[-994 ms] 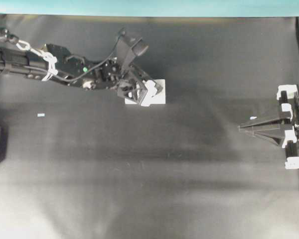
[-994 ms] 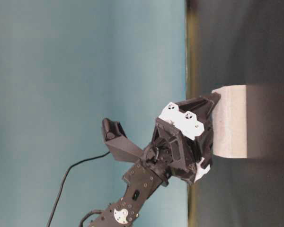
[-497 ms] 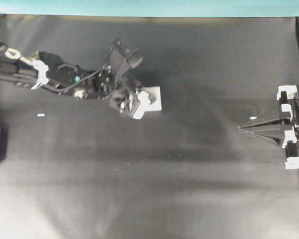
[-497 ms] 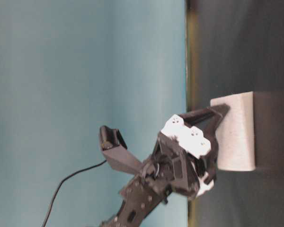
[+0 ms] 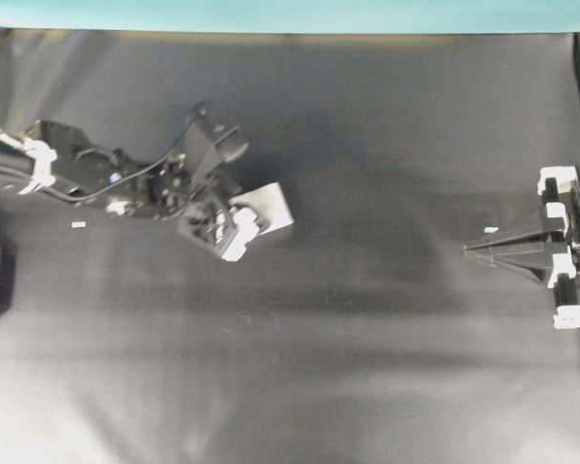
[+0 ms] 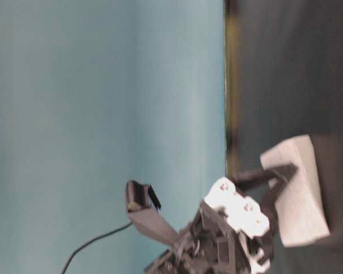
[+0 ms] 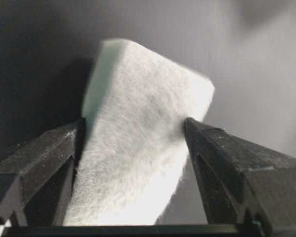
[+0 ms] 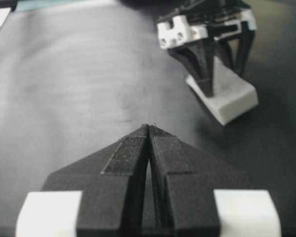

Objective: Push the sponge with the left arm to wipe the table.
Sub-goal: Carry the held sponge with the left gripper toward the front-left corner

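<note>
Overhead, we see the sponge [image 5: 268, 206] flat on the table [image 5: 367, 338], left of centre. The left gripper [image 7: 133, 136] pinches its long sides; light, soft, likely compressible. The right gripper [image 8: 149, 129] rests closed, well apart.

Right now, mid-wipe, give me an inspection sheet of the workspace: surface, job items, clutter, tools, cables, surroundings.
Surface: the table is a dark matte sheet, with faint lighter streaks.
Job's things: the sponge lies flat on the sheet, turned askew to the table edges.
Clutter: a tiny white scrap lies left of the sponge; another lies by the right tool.
Tools: the left tool straddles the sponge, fingers against both its sides; the right tool is shut, parked apart at the right edge.
Cables: a black cable runs along the left arm.
Surroundings: a teal strip borders the far edge.
</note>
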